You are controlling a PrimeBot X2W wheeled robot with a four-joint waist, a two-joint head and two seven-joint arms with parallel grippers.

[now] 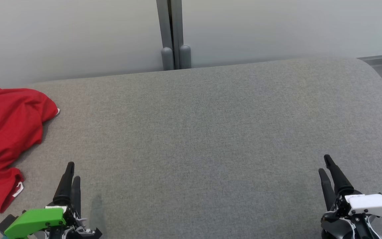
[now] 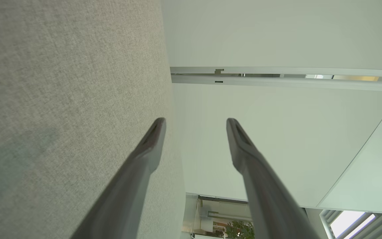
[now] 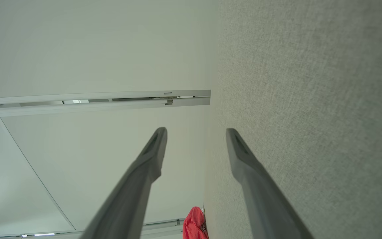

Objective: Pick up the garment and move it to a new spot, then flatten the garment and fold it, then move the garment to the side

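The left gripper [image 1: 73, 172] sits at the lower left of the head view, with its green housing [image 1: 35, 220] at the bottom edge and both dark fingers pointing up the frame, leaning slightly right. The right gripper [image 1: 324, 164] sits at the lower right above a white housing [image 1: 373, 204], its fingers leaning slightly left. In each wrist view the two fingers rise from the bottom edge with a clear gap between their tips, holding nothing.
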